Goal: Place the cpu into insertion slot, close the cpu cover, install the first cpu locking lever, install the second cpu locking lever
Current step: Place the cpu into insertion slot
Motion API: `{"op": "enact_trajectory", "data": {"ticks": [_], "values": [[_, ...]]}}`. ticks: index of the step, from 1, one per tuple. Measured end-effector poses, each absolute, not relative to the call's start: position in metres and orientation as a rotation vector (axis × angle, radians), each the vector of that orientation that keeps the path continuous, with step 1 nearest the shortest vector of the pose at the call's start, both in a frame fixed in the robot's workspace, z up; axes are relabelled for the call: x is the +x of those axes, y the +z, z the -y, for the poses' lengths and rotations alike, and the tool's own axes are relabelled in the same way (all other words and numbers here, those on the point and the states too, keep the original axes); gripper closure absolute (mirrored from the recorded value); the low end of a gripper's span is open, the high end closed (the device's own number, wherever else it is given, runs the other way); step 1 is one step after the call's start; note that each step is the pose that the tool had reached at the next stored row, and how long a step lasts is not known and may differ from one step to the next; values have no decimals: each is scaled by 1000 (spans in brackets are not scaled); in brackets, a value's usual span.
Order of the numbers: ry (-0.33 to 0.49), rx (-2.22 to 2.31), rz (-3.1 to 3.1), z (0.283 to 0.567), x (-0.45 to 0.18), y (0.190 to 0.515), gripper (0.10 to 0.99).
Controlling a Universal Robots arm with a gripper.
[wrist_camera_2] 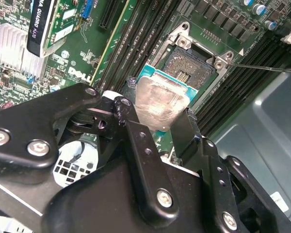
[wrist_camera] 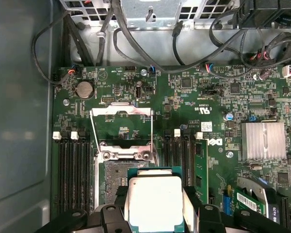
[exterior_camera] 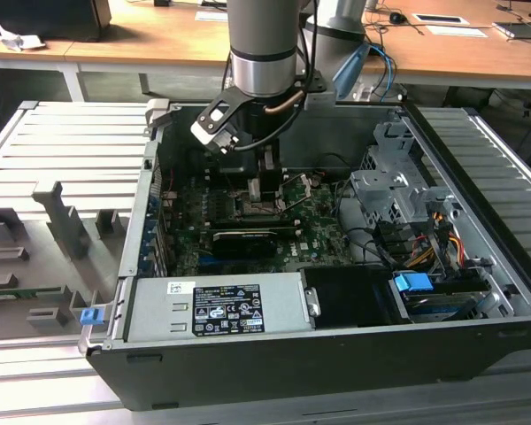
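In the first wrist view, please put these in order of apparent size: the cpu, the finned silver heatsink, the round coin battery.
1. cpu, but it is nearer the camera than the others, so its lead is unsure.
2. finned silver heatsink.
3. round coin battery, clearly the smallest.

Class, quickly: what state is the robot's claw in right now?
Claw: closed on the small flat square silvery-grey metal cpu, held at the square black insertion slot.

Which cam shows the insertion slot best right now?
Second wrist view: the insertion slot lies open, dark centre and metal rim clear beyond the cpu. First wrist view: a strip beside the cpu. Exterior view: it shows small and dark just below the gripper.
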State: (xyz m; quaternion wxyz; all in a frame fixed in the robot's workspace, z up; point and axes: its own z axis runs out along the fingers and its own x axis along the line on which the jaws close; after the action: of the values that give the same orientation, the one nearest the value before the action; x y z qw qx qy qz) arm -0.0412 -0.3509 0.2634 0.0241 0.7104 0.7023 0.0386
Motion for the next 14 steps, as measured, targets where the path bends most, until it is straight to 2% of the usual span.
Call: {"op": "enact_trajectory", "data": {"ticks": [14], "values": [[119,2199,-2172,351,-42,261,557]]}}
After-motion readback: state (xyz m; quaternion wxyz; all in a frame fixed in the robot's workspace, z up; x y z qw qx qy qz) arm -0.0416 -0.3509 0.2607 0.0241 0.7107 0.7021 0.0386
